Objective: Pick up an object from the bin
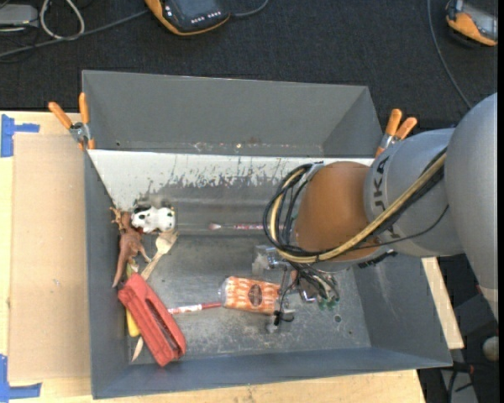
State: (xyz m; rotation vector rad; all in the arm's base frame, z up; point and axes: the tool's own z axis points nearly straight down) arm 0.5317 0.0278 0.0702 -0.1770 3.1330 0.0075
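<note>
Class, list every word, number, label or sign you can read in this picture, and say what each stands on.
None can be read for certain.
Arm's grey ring: dark letters, partly behind cables, unreadable.
Orange patterned thing: dark print, too blurred.
Handheld device: screen marks too small.

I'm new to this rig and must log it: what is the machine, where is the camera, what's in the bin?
A robot arm reaches in from the right; the orange dome is its wrist cover. One camera looks down on the grey bin. The gripper hangs low near the bin's front right, beside an orange patterned thing on a red stick; whether it holds it I cannot tell. By the left wall lie a red flat thing, a brown dinosaur and a white spotted toy.
</note>
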